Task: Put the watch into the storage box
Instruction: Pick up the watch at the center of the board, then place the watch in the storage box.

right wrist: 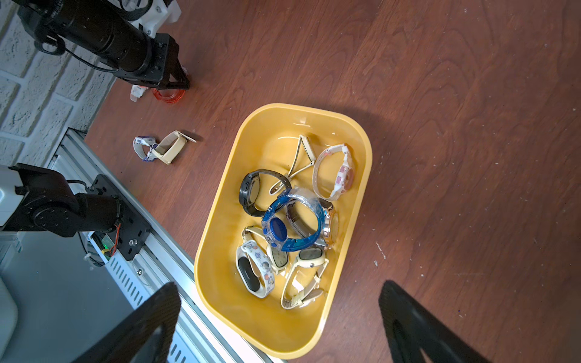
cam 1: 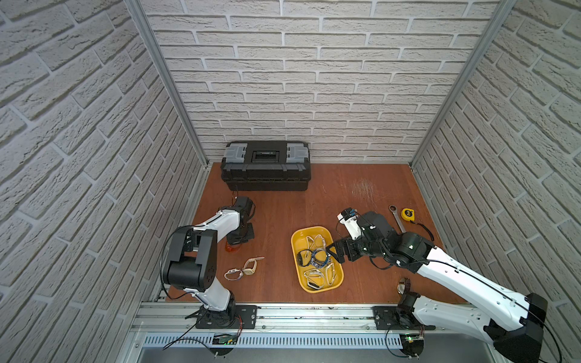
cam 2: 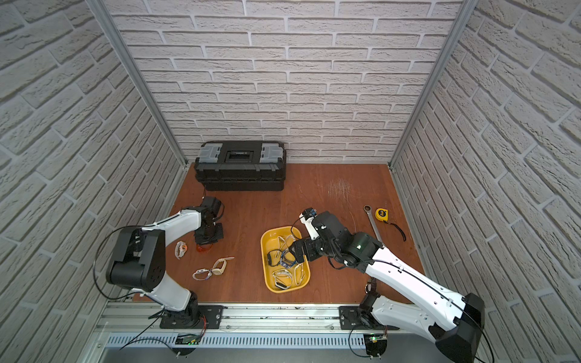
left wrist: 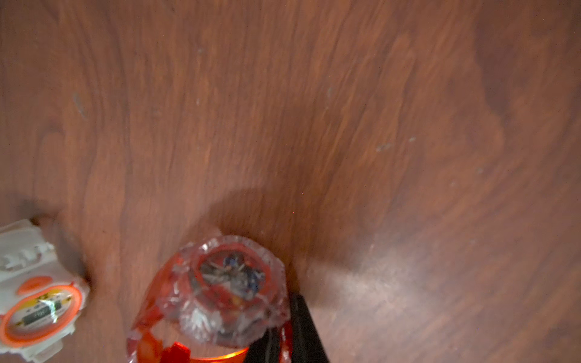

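**Bystander items on the bench**

I note a black plastic toolbox with grey latches [cam 1: 265, 168] [cam 2: 240, 168], lid down. It sits at the back of the reddish-brown wood-grain tabletop [cam 1: 314, 201], against the white brick-pattern wall [cam 1: 314, 78].

To the right, well apart from the toolbox, a silver metal ring-ended wrench [cam 1: 396, 218] [cam 2: 372, 223] lies flat, ring end toward the wall. Its near end is hidden from me.

Just beside the ring end sits a small yellow-and-black tape measure [cam 1: 407, 214] [cam 2: 382, 214]. Its black wrist loop [cam 1: 424, 228] trails toward the front. I cannot tell whether wrench and tape touch.

I see a pale scuffed patch [cam 1: 361, 188] on the wood between toolbox and wrench.
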Available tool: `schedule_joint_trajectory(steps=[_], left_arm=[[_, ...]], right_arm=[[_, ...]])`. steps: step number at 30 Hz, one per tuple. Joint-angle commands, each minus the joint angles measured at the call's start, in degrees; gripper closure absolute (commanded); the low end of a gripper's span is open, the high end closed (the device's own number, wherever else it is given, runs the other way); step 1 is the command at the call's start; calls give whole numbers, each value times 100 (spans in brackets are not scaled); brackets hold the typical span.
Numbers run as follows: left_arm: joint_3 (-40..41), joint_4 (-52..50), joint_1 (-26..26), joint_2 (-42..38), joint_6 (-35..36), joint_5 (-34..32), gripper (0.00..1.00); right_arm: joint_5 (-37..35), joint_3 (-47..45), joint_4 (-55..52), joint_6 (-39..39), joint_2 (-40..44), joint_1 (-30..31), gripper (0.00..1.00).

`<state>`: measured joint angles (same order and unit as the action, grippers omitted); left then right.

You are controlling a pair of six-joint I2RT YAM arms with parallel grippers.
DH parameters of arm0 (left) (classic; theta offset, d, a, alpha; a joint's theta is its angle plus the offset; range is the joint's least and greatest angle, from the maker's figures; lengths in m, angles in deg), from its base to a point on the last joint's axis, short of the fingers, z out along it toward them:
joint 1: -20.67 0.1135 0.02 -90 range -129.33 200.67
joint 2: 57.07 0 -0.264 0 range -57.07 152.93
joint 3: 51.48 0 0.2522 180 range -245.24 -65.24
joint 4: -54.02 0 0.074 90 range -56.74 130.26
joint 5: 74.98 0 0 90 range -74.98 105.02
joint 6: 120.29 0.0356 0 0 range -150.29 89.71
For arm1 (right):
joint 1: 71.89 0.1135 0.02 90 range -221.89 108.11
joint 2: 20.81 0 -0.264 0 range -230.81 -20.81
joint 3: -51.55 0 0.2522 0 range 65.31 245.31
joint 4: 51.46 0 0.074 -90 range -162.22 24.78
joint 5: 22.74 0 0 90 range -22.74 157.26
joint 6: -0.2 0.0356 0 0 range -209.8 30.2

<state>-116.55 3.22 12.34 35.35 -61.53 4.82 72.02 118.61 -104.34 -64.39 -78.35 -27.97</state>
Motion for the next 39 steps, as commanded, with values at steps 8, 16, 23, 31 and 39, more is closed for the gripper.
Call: schedule_joint_trajectory(steps=[8,16,23,31,39], left_arm=[[-503,-408,-714,-299,66,168,95],[-1634,-1024,-2480,-556,-601,689,94],[-2903,-934,-3452,615,-741,1003,94],[-4088,-1062,-4045,1897,-603,1294,94],[-4450,-1038,-4165,2493,-480,1446,95]], right_arm=[[-334,-74,-136,235,585,-15,0],[-812,-153,-436,438,1148,-13,0],[-879,-163,-585,474,1292,-15,0],[-1007,-199,-813,491,1569,-12,0],[-1012,-293,-839,485,1633,-20,0]])
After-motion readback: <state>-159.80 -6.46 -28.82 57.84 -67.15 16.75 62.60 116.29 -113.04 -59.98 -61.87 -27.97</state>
